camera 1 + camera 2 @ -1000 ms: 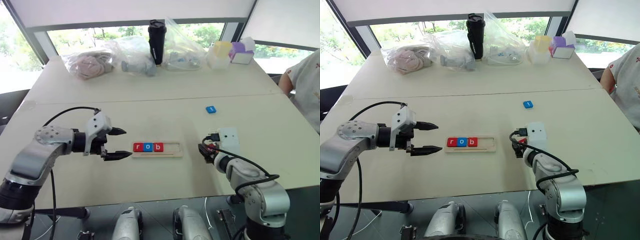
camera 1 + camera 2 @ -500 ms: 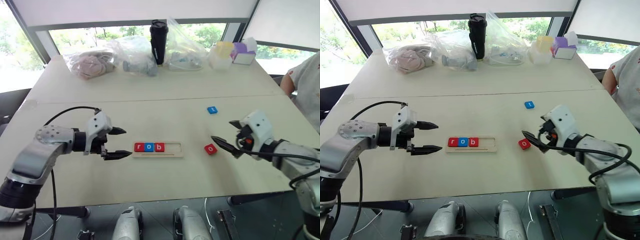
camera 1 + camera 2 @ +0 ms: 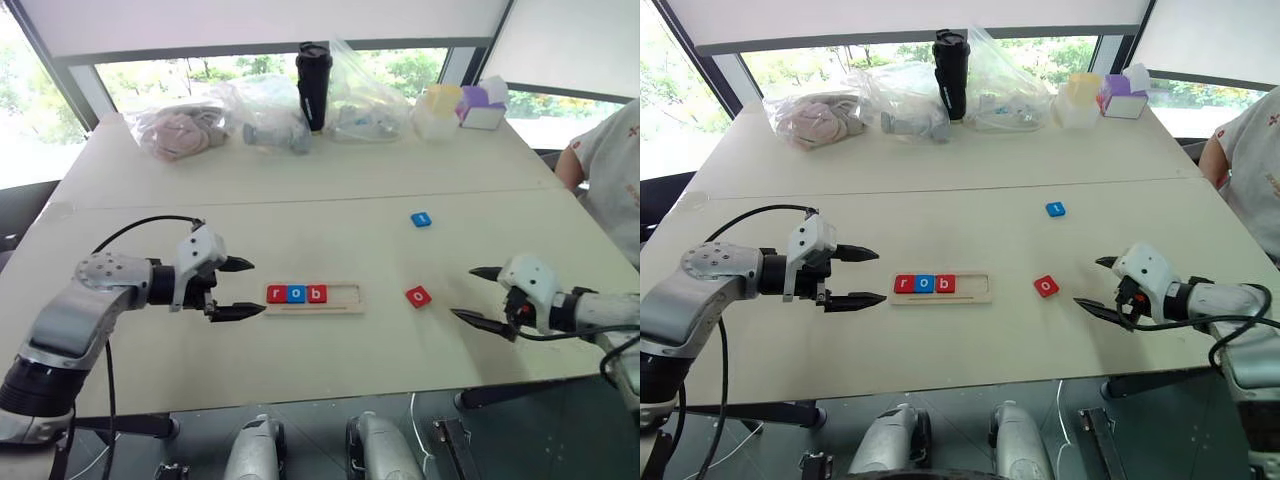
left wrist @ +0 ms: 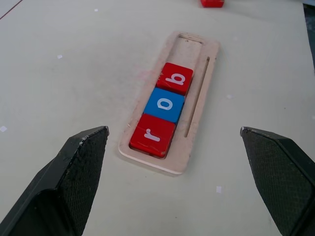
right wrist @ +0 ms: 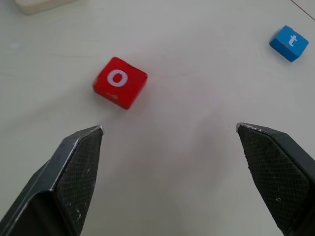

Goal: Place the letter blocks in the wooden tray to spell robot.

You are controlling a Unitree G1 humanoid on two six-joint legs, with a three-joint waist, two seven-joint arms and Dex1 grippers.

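The wooden tray (image 3: 340,301) lies mid-table holding three letter blocks: red r (image 3: 276,294), blue o (image 3: 296,294) and red b (image 3: 317,294); its right half is bare. A red o block (image 3: 419,296) lies loose on the table right of the tray, and a blue t block (image 3: 421,219) sits farther back. My left gripper (image 3: 240,288) hovers open just left of the tray, pointing at it. My right gripper (image 3: 476,294) is open and empty, right of the red o block (image 5: 119,81) and apart from it.
Along the far table edge stand clear plastic bags (image 3: 262,113), a black tumbler (image 3: 313,84) and pastel boxes (image 3: 462,106). A person's sleeve (image 3: 612,160) shows at the right edge. The near table edge runs just below both grippers.
My right gripper rolled over and drew back to the right, leaving the red o block lying on the table. The left gripper stayed put.
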